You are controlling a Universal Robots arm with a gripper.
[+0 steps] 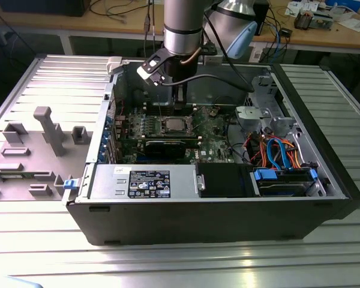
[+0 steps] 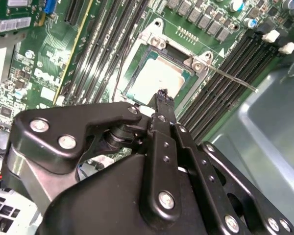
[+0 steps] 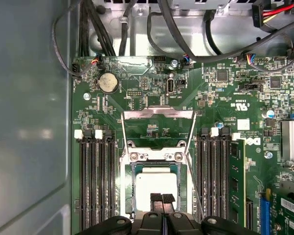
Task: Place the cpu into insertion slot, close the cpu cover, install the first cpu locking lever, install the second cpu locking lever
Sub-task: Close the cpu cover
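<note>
My gripper has its 2 fingertips pressed together with nothing between them, right over the cpu; I cannot tell whether they touch it. The cpu sits in its socket on the green motherboard. The cpu cover is flipped open beside the socket. In the exterior view, the socket lies at 12 o'clock from the labelled power supply.
</note>
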